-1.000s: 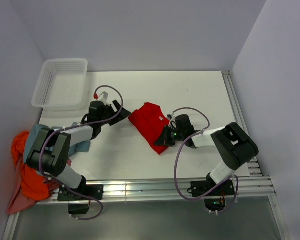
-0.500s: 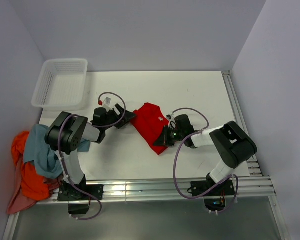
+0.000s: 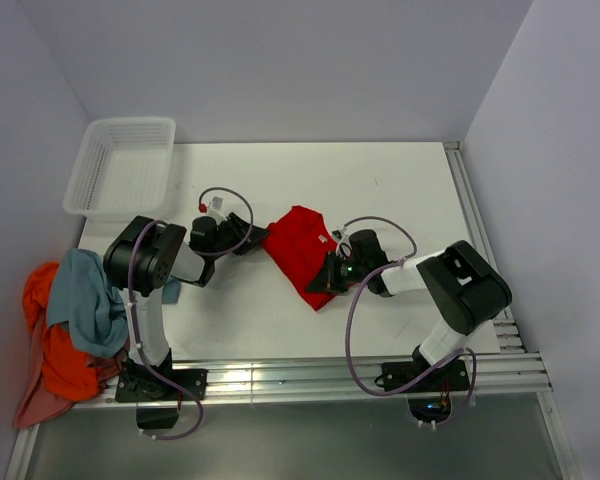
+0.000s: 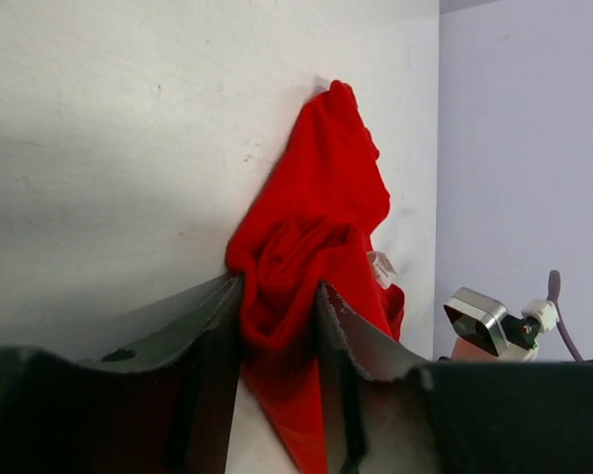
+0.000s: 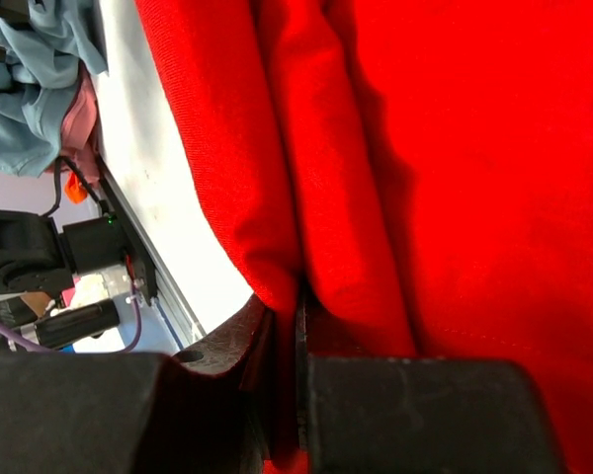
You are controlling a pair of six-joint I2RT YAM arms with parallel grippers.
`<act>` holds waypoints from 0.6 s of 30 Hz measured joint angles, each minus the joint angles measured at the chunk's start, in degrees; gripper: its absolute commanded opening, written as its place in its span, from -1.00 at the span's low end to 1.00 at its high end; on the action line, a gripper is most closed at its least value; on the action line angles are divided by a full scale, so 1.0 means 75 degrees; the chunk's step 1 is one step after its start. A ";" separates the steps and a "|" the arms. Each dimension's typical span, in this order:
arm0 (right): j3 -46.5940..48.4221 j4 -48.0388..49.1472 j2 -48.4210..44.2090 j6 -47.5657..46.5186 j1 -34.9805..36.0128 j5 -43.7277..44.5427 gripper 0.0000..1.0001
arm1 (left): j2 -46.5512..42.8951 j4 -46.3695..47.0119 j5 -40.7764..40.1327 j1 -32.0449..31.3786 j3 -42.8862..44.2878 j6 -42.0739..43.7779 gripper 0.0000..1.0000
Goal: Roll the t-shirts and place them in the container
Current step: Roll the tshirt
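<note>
- Two end effectors grip one red shirt [image 3: 298,248], which lies folded in the middle of the bench [image 3: 410,190]
- left end effector [image 3: 257,238] is at the shirt's left corner; its fingers [image 4: 212,336] are partly closed, pinching a bunched wad of red cloth between them
- right end effector [image 3: 327,280] is at the shirt's near edge, jaws almost shut on a thin fold of red cloth
- grey-blue shirt [image 3: 88,295], orange shirt [image 3: 55,355] and pink shirt [image 3: 30,405] lie heaped at the bench's left edge, hanging over it
- white basket [image 3: 125,165] stands at the far left corner, well apart from the red shirt
</note>
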 measured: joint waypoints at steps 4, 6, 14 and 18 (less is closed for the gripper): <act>0.0000 0.0003 0.0000 -0.0006 -0.0003 -0.0012 -0.67 | -0.0012 -0.0187 -0.0117 -0.0003 0.0029 0.0079 -0.45; 0.0006 -0.0032 -0.0006 -0.0029 -0.0003 -0.0015 -0.31 | -0.0090 -0.0420 -0.0149 -0.0009 0.0099 0.0154 -0.45; 0.0411 -0.1562 -0.0880 -0.0737 0.0067 0.0746 0.09 | -0.0801 -0.1853 -0.0711 -0.0251 0.0364 0.0778 -0.46; 0.0589 -0.2381 -0.1180 -0.1061 0.0070 0.1460 -0.01 | -0.1049 -0.2524 -0.1026 -0.0460 0.0632 0.1061 -0.46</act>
